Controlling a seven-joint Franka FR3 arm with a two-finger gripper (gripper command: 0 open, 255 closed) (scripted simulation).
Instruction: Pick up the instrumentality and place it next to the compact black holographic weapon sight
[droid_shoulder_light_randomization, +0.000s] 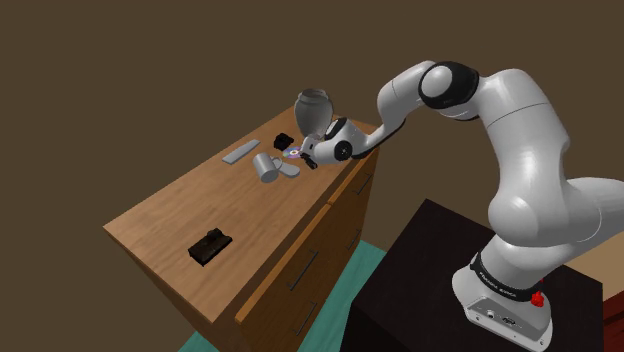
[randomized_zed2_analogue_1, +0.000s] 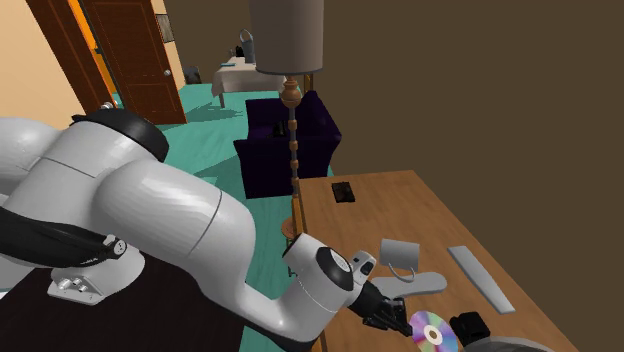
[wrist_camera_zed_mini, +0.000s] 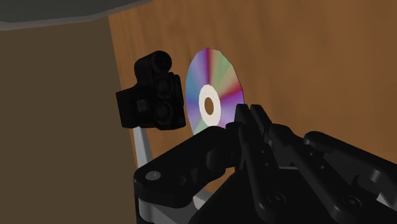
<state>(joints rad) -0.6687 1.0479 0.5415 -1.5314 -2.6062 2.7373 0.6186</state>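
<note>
A rainbow-shiny disc (wrist_camera_zed_mini: 213, 89) (randomized_zed2_analogue_1: 432, 330) (droid_shoulder_light_randomization: 293, 152) sits low over the wooden dresser top (droid_shoulder_light_randomization: 190, 205), near its far corner. My black gripper (wrist_camera_zed_mini: 248, 116) (randomized_zed2_analogue_1: 398, 318) (droid_shoulder_light_randomization: 307, 158) reaches along the surface, and its fingers are shut on the disc's near rim. Just beyond the disc a small black device with round lenses (wrist_camera_zed_mini: 151, 95) (randomized_zed2_analogue_1: 470, 326) (droid_shoulder_light_randomization: 284, 139) stands at the top's edge. A second flat, blocky black device (droid_shoulder_light_randomization: 210, 245) (randomized_zed2_analogue_1: 343, 191) lies at the dresser's other end. I cannot tell which of the two is the sight.
A grey mug (droid_shoulder_light_randomization: 267, 167) (randomized_zed2_analogue_1: 400, 252) lies on its side beside the gripper, with a flat grey bar (droid_shoulder_light_randomization: 241, 152) (randomized_zed2_analogue_1: 480, 277) past it. A grey vase (droid_shoulder_light_randomization: 313, 108) stands behind the disc. A floor lamp (randomized_zed2_analogue_1: 290, 60) rises beside the dresser.
</note>
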